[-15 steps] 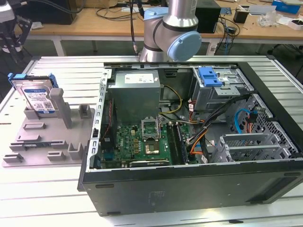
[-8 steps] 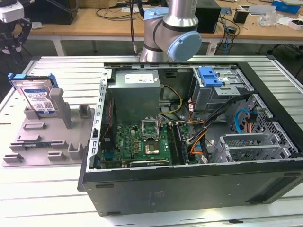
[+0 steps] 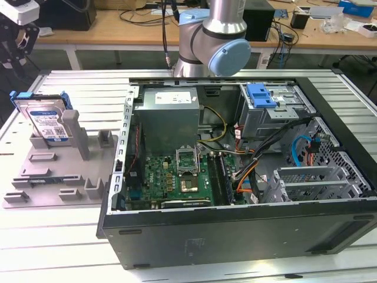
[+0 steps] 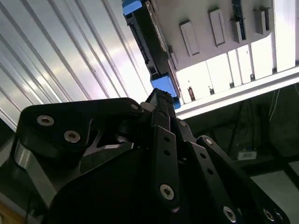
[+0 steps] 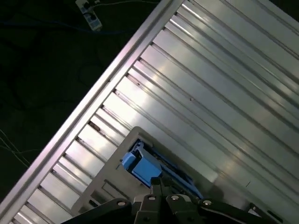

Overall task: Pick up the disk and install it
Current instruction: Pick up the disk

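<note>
Black linked gripper [image 4: 161,99], jaws clenched on nothing, hangs above the grey plastic fixture tray [image 3: 41,174]; silver-grey hard disk [image 3: 48,121] in blue carrier stands upright in that tray; likely dense, rigid, shock-sensitive; best pinched across its top edge.

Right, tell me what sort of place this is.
Probably a robotics lab: a robot arm at a slotted aluminium table, an opened computer case on it, and cable-strewn wooden workbenches behind.

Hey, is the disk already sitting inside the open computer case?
No, the disk stands upright in the grey fixture tray, outside the computer case, at the exterior view's left.
</note>
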Robot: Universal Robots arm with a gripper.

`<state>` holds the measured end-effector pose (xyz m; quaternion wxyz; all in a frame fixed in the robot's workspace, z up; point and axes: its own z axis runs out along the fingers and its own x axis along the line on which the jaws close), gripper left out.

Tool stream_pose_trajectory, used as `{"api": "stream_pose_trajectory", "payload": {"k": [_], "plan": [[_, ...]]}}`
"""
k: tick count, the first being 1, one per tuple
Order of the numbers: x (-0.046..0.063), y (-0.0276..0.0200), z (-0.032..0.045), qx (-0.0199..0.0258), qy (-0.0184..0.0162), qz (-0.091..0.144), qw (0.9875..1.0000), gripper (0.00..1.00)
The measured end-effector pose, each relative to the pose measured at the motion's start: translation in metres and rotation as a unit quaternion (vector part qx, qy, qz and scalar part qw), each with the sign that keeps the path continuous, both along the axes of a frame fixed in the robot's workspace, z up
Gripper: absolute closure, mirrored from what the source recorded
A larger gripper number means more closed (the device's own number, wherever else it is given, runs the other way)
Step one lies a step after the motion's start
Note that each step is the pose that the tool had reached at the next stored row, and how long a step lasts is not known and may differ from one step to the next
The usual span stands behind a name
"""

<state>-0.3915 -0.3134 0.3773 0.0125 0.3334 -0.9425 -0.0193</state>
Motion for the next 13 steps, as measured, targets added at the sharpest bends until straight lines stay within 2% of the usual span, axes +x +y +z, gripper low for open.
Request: {"api": "stream_pose_trajectory", "payload": {"k": [2,4,5,7,8,9,13], "plan": [[0.0,0.0,-0.0002,0.0,0.0004,0.032,0.9995,0.89],[0.0,0.0,-0.0003,0.0,0.0007,0.062,0.9981,0.76],[0.0,0.0,-0.0004,0.0,0.0008,0.073,0.9973,0.64],[0.0,0.0,-0.0005,0.0,0.0009,0.095,0.9955,0.64],[0.0,0.0,-0.0006,0.0,0.001,0.108,0.9941,0.58],[0.0,0.0,-0.0007,-0.0001,0.001,0.125,0.9922,0.58],[0.0,0.0,-0.0009,-0.0001,0.0011,0.161,0.9869,0.58]]}}
